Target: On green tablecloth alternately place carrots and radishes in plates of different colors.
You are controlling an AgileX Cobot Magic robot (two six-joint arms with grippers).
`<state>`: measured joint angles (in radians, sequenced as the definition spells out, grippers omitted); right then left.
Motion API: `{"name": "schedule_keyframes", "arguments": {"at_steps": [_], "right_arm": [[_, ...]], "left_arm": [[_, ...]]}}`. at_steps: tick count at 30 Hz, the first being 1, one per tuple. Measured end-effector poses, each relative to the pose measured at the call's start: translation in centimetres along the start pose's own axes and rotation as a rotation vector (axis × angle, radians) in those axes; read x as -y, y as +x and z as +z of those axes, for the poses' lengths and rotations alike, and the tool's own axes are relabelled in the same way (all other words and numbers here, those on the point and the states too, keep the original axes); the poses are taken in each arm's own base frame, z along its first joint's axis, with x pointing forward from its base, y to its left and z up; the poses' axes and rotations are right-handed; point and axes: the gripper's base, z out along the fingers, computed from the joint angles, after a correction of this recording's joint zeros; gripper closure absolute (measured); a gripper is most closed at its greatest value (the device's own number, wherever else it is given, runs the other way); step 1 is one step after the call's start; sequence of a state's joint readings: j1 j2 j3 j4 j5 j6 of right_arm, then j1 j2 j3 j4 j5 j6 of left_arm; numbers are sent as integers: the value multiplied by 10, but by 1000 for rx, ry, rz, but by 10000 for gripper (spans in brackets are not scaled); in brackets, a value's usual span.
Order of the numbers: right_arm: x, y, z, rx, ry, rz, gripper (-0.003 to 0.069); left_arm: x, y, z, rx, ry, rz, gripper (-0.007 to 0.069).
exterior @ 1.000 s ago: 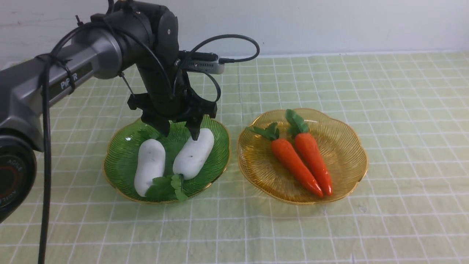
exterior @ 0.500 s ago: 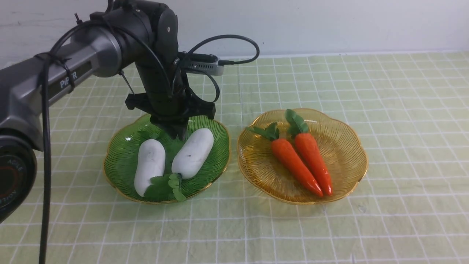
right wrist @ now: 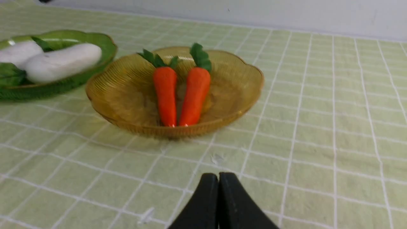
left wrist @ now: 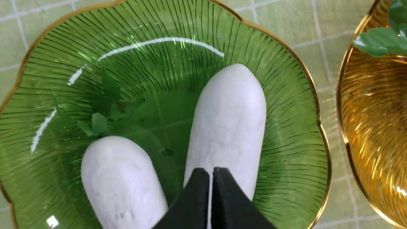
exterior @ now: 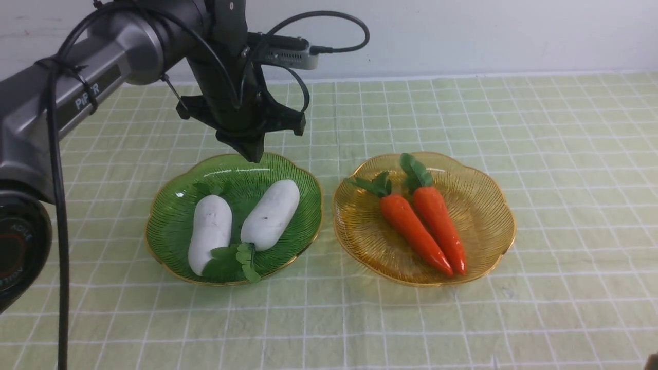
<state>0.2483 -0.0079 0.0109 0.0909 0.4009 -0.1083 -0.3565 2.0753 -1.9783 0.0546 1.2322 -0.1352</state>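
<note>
Since the earlier frame the left arm's closed jaws (exterior: 253, 155) have risen off the green plate (exterior: 169, 246), while both radishes have stayed put in it. We take the green plate as our landmark. The nearer radish to those jaws is the one on the plate's right side (exterior: 270, 215): it lies below them and towards us, its long axis slanting from the plate's far right down to its near middle, leaves at the near end. The other radish (exterior: 210, 234) lies in the plate's left half, nearly in line with our view, its leaves at the far end. Both sit inside the rim, and we hold neither.

To the right of the green plate is the amber plate (exterior: 354, 241), with two carrots (exterior: 415, 234) (exterior: 439, 226) side by side, tips towards us. The right arm's jaws (right wrist: 218, 175) are shut too, well apart from the green plate, so the left arm is nearer. We judge the sorting done; the coming move most likely needs only lift and retreat, up and away from the radishes, without brushing them.
</note>
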Motion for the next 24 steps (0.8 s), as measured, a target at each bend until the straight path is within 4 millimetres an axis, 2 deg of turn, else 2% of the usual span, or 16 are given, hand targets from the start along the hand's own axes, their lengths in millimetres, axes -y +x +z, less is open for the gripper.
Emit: {"name": "schedule_keyframes", "arguments": {"at_steps": [3,6,7,8,14,16,17,20,24], "right_arm": [[3,3,1,-10,55,13,669],[7,3,0,-11,123,28,669],[8,3,0,-12,149,34,669],[12,3,0,-14,219,50,669],[17,3,-2,-16,311,71,669],[17,3,-2,-16,319,73,669],[17,3,-2,-16,319,73,669],[17,3,-2,-16,320,72,669],[17,3,-2,-16,320,72,669]], "left_arm": [[9,1,-12,25,3,76,632],[22,6,-40,81,18,167,632],[26,8,-52,106,24,187,632],[33,14,-84,171,42,228,632],[28,35,-150,300,64,234,632],[23,49,-169,322,62,233,632],[22,52,-171,323,62,233,632],[13,85,-189,320,56,234,632],[3,126,-200,306,54,235,632]]}}
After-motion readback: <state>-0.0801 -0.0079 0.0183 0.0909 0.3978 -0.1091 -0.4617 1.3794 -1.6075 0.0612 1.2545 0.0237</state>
